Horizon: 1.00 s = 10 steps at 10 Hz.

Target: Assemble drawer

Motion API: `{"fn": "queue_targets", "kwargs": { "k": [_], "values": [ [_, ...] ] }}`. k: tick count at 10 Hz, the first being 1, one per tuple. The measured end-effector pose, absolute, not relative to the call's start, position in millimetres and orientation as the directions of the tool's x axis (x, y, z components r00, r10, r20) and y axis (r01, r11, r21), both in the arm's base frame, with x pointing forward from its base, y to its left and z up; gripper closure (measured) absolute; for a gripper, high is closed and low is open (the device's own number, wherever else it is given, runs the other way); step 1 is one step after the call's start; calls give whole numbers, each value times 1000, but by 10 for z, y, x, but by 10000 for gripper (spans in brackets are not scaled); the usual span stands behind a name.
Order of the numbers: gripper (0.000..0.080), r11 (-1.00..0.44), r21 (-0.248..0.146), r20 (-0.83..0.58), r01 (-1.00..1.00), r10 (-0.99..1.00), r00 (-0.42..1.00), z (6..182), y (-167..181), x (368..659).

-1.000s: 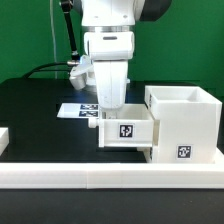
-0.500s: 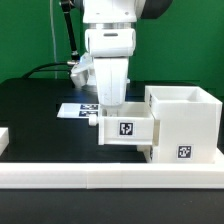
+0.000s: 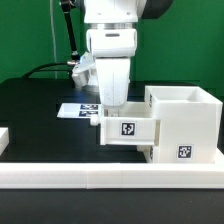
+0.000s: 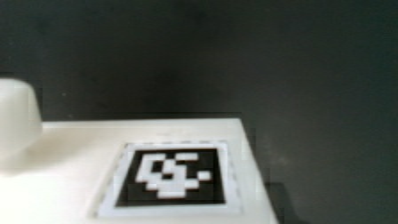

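The tall white housing [image 3: 185, 125] stands at the exterior view's right, with a tag on its front. A low white tray [image 3: 127, 130] with a tag on its near face is level, partly in the housing's left side, its bottom above the table. My gripper [image 3: 111, 108] reaches straight down into the tray; its fingertips are hidden behind the tray wall, and the housing holds the tray up. The wrist view shows only the tray's tagged white face [image 4: 169, 170] close up and a rounded white part [image 4: 15, 115] beside it. The second tray is in the housing's lower slot.
A long low white rail [image 3: 100, 178] runs along the front of the black table. The marker board [image 3: 75, 110] lies flat behind the tray. A black cable [image 3: 45, 70] trails at the back left.
The gripper and the tray have shifted together a few pixels toward the housing. The housing has not moved.
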<state>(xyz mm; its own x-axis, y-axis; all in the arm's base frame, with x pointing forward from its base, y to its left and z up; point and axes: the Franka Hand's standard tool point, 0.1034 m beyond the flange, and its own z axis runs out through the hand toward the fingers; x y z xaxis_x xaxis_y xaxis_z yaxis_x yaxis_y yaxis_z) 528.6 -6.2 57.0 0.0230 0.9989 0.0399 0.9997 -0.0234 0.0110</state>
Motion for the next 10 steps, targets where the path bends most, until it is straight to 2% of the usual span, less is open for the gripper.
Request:
{"fn": "queue_targets", "kwargs": {
  "k": [4,10],
  "values": [
    [757,-4,-6,34,1000,999,5,574,-19,5281],
    [757,22,1,37,1000,999,-22,556,-5,5303]
  ]
}}
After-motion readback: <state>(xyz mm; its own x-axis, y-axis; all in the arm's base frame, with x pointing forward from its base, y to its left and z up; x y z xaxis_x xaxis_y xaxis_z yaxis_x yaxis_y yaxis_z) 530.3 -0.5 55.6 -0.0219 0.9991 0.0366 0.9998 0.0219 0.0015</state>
